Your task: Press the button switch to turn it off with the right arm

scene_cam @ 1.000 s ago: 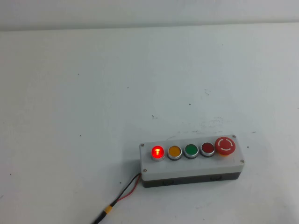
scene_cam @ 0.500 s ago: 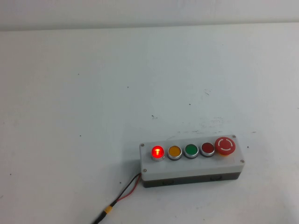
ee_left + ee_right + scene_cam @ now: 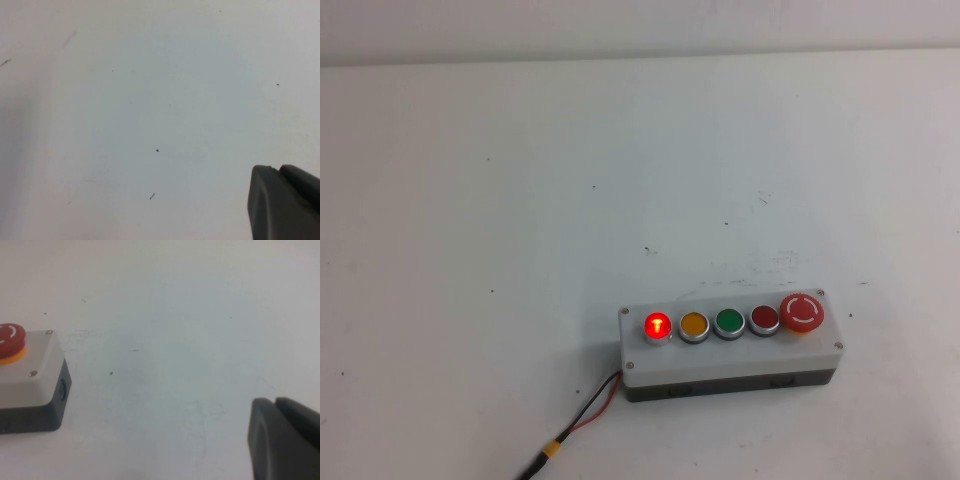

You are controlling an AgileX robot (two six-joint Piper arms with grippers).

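Beside box (image 3: 30, 385), right gripper (image 3: 282, 440); left gripper (image 3: 280, 202) over table (image 3: 150, 100).

Glowing red button switch (image 3: 658, 326) on white-grey box (image 3: 730, 358); dark grey right gripper (image 3: 285, 440)

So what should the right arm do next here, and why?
Probably bring the right gripper across toward the lit button switch. That button glows red at the left end of the box, unpressed, while the right wrist view shows only the box's mushroom-button end, so the gripper sits off to that side. The left gripper hangs over bare table.
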